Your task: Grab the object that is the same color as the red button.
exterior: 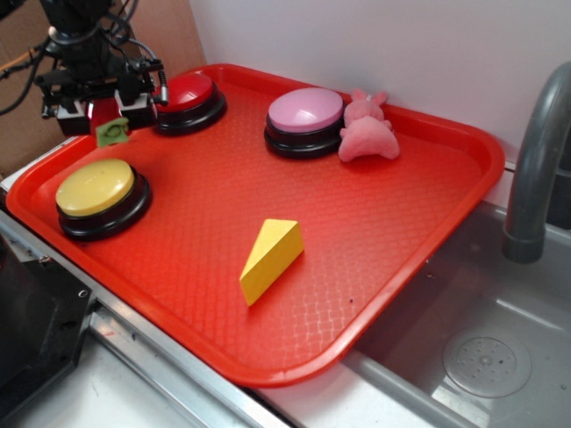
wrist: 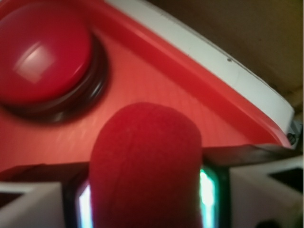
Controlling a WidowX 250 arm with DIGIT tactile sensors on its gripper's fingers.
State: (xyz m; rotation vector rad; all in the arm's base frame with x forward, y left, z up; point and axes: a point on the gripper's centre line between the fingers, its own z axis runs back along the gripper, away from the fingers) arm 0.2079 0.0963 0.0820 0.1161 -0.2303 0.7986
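Jaws clamped on the fuzzy red toy fruit [wrist: 145,166], held between them just beside the red button [wrist: 42,52]. Best to keep the gripper [exterior: 103,116] squeezing evenly and lift straight off the tray [exterior: 375,294].

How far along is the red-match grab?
Done: the gripper has reached the small fuzzy red toy fruit beside the glossy red dome button. In hand: the wrist view shows the fruit between both fingers, apparently clamped. Left: confirming the hold; whether it is off the red plastic tray is unclear.
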